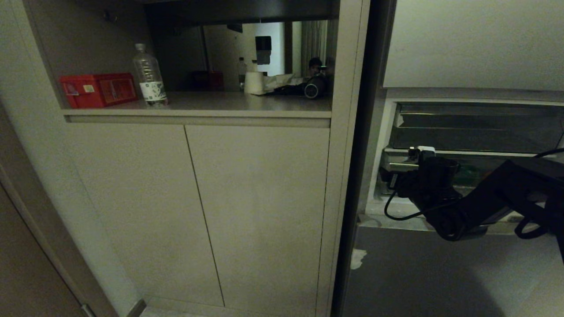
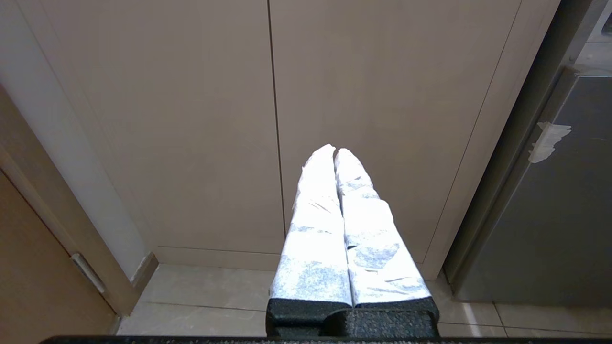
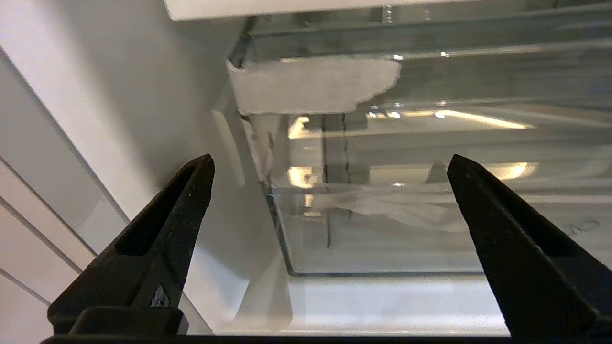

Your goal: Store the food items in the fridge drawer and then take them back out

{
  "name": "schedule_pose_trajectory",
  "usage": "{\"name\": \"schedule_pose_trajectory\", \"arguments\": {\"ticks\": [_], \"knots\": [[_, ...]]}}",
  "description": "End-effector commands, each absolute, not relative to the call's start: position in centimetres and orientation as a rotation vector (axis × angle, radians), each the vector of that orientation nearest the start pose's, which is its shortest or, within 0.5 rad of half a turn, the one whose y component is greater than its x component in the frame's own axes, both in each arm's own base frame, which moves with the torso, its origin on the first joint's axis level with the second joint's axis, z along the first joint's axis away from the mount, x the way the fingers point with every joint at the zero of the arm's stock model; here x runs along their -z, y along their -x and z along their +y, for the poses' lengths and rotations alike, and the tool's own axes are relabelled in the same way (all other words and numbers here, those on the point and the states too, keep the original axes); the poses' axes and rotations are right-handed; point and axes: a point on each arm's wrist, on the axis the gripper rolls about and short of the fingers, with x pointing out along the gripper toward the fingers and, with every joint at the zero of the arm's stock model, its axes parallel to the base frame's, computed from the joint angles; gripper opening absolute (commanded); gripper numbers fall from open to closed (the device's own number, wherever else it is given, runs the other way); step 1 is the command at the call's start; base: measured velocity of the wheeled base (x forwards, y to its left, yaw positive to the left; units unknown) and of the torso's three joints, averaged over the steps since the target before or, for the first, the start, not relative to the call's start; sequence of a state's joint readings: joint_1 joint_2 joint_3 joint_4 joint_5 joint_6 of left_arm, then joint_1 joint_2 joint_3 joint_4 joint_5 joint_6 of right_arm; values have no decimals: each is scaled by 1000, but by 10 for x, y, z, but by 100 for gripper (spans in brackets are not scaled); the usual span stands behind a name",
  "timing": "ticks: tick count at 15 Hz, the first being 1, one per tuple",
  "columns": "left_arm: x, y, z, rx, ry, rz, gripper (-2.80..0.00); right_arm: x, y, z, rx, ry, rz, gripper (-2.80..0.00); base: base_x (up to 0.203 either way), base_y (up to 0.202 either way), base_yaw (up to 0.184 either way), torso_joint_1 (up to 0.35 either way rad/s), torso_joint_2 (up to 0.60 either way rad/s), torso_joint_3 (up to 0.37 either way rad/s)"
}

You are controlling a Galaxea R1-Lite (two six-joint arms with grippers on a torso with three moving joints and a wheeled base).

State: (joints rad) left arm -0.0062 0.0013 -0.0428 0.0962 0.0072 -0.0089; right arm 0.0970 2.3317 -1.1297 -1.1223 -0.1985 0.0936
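The right wrist view shows the right tool (image 3: 330, 165) gaping, empty, at the fridge drawer (image 3: 382, 229).

No legible text anywhere. On the water bottle (image 1: 149, 75), at about ten o'clock in the head view, a white label with dark print, too small to read. On the red box (image 1: 98, 90) just beside it, at nine o'clock of the bottle, small stickers and markings, likewise unreadable.

Shelf (image 1: 229, 103) with bottle (image 1: 150, 77), red box (image 1: 99, 89)
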Motion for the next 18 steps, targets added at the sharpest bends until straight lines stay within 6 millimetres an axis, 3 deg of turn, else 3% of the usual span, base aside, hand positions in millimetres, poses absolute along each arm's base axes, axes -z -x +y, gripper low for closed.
{"name": "schedule_pose_trajectory", "arguments": {"ticks": [1,8,18], "knots": [[-77,26,0,0,9,57,-280,-74,-442,39,105,-84,62,0,0,0,0,0,0,0],[-77,26,0,-2,9,55,-280,-69,-446,35,129,-86,65,0,0,0,0,0,0,0],[-77,26,0,0,9,56,-280,-68,-447,15,179,-108,64,0,0,0,0,0,0,0]]}}
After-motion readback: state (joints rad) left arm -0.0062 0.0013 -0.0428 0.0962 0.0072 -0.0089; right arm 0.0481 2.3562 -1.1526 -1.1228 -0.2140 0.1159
